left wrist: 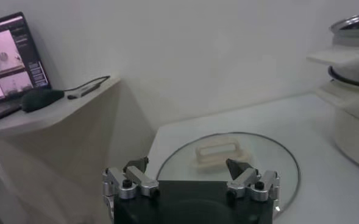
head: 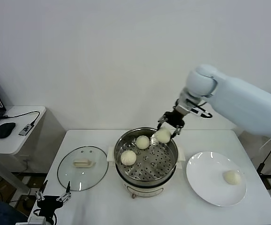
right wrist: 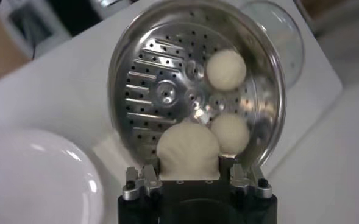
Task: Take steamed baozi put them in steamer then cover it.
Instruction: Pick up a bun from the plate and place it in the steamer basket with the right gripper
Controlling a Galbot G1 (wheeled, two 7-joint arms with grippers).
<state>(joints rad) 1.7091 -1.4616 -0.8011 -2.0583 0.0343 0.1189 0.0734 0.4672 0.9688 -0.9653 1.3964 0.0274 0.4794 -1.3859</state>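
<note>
Over the steamer's point(head: 146, 161) rim at one o'clock, a baozi point(head: 162, 135) is pinched in the right gripper's point(head: 169, 125) fingers. If released there, it could be bounced off the rim onto the table point(head: 88, 201). The left gripper point(head: 53, 197) is parked, fingers spread, near the cover point(head: 82, 167).

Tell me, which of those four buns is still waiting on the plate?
The lone bun on the white plate, right of the pot. Two others lie inside the pot; the fourth is held in the right gripper above it.
</note>
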